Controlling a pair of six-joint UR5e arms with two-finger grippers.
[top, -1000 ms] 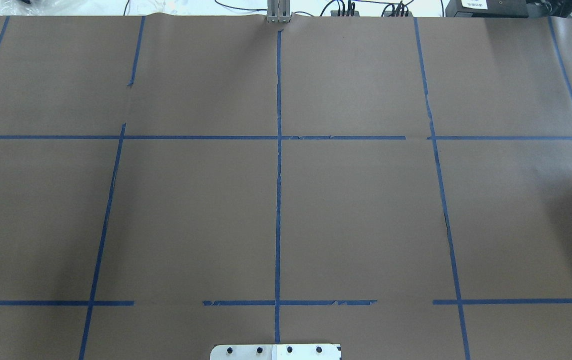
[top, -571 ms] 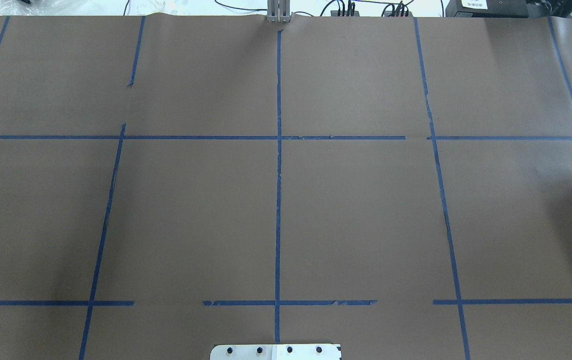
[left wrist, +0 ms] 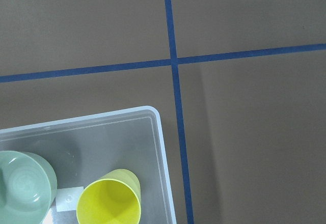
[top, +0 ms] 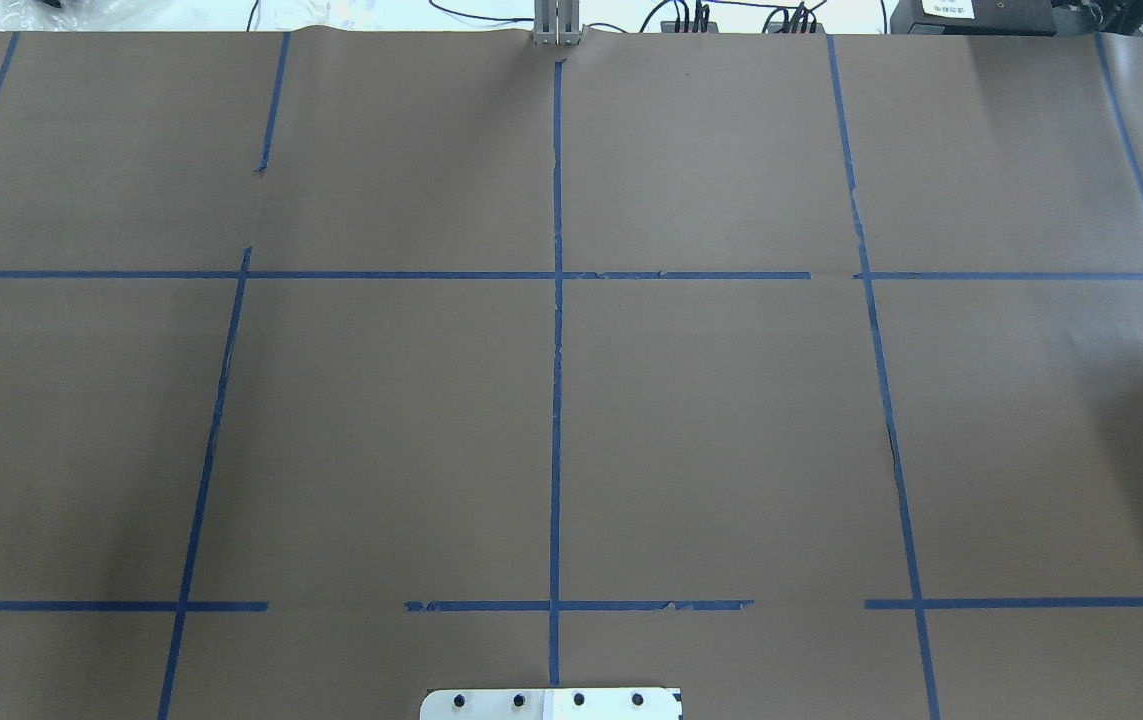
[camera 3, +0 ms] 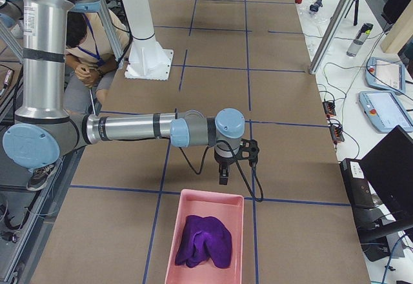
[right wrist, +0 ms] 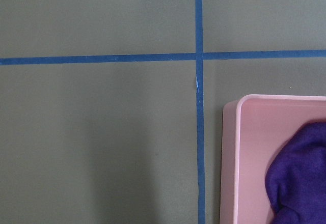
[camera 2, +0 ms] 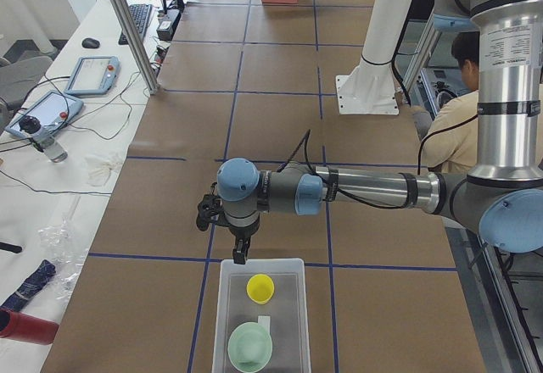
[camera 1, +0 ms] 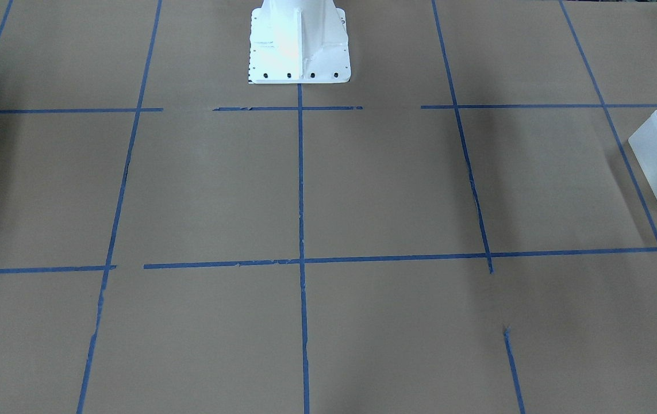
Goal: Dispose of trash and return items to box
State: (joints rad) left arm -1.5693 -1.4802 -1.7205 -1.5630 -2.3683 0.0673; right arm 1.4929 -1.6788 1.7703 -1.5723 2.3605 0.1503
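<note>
The yellow cup point(camera 2: 260, 288) and mint-green bowl point(camera 2: 250, 347) sit inside the frosted box point(camera 2: 287, 309), the cup at the bowl's 12 o'clock seen from the left end. The left gripper point(camera 2: 241, 254) hangs just past the box's 12 o'clock edge. The right gripper point(camera 3: 223, 177) hangs by a pink bin point(camera 3: 206, 201) holding purple cloth point(camera 3: 205, 240). I cannot tell whether either is spread or pressed together.

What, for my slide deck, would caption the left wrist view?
Yellow cup and mint-green bowl standing inside the translucent bin on taped brown paper.
</note>
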